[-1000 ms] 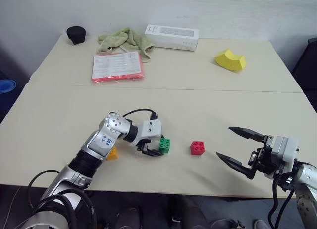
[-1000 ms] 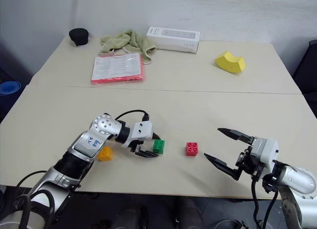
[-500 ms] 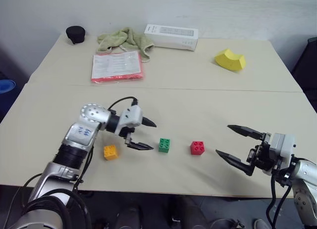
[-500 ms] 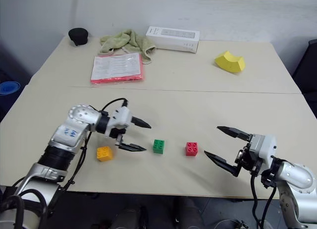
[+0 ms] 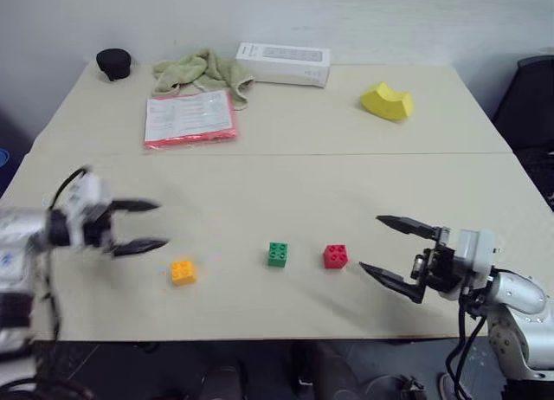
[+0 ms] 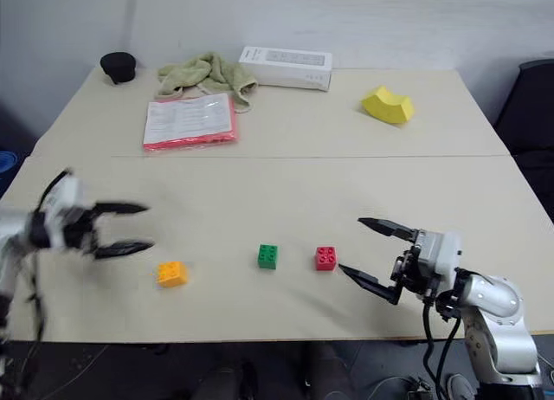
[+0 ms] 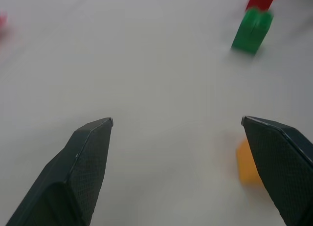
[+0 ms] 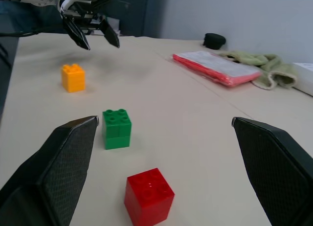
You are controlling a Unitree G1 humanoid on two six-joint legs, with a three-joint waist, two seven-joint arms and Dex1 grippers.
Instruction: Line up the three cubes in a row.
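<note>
Cubes sit in a loose row near front edge of table [image 5: 286, 183]: orange cube [image 5: 183, 272] at robot's left, green cube [image 5: 278, 254] mid, red cube [image 5: 335, 256] just beside green. Left gripper [image 5: 149, 226] spread wide, empty, left of orange. Right gripper [image 5: 386, 247] spread wide, empty, right of red.

A pale beige counter [image 5: 286, 132] runs across the room, with a thin seam crossing it from nine to three o'clock. Behind it, at twelve o'clock, stands a plain whitish wall [image 5: 346, 19], evenly lit. At three o'clock, just past the counter's edge, sits a dark chair [image 5: 530, 97]. At nine o'clock, a sliver of something blue [image 6: 4, 162] shows low beside the counter. The floor under the near edge lies in deep shade.
</note>
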